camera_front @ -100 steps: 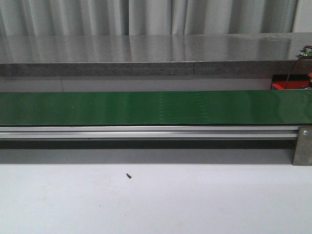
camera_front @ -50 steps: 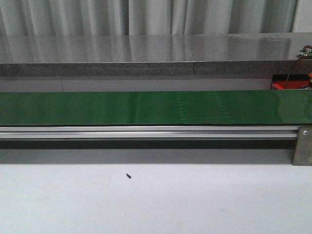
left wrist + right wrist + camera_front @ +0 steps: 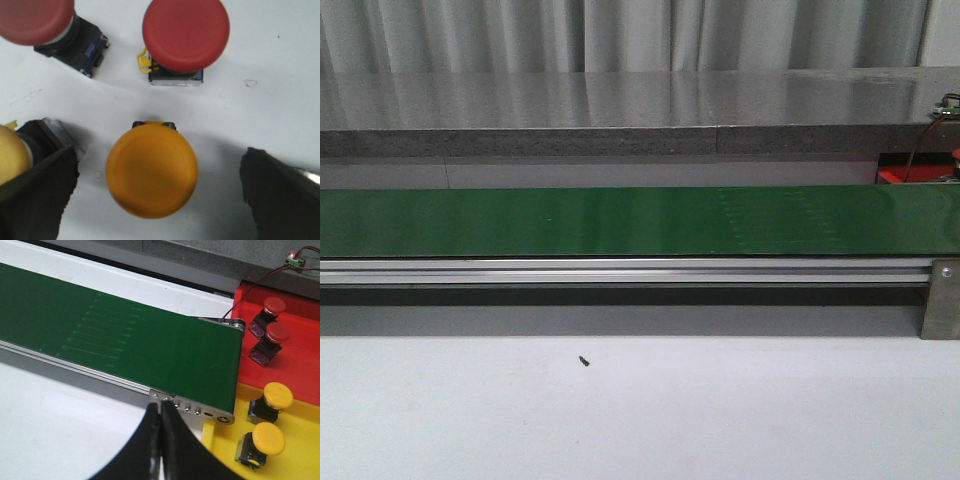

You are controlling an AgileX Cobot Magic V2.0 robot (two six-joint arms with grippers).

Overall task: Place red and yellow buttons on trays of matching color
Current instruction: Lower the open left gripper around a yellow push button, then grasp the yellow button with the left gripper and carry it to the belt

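In the left wrist view a yellow button (image 3: 152,171) stands upright on the white surface, centred between the spread fingers of my left gripper (image 3: 159,192), which is open and not touching it. Beyond it stand two red buttons (image 3: 185,34) (image 3: 35,19), and a second yellow button (image 3: 11,155) sits beside one finger. My right gripper (image 3: 160,410) is shut on nothing, above the white table by the conveyor's end. The red tray (image 3: 295,365) holds two red buttons (image 3: 276,333); the yellow tray (image 3: 300,460) holds two yellow buttons (image 3: 268,438). Neither gripper shows in the front view.
A green conveyor belt (image 3: 620,220) on a metal rail (image 3: 620,270) runs across the front view, with a grey ledge (image 3: 620,140) behind it. A corner of the red tray (image 3: 895,175) peeks out at the belt's right end. A small dark speck (image 3: 584,361) lies on the white table.
Faint marks on the green belt have shifted to the right across the front view frames. Nothing else there has moved.
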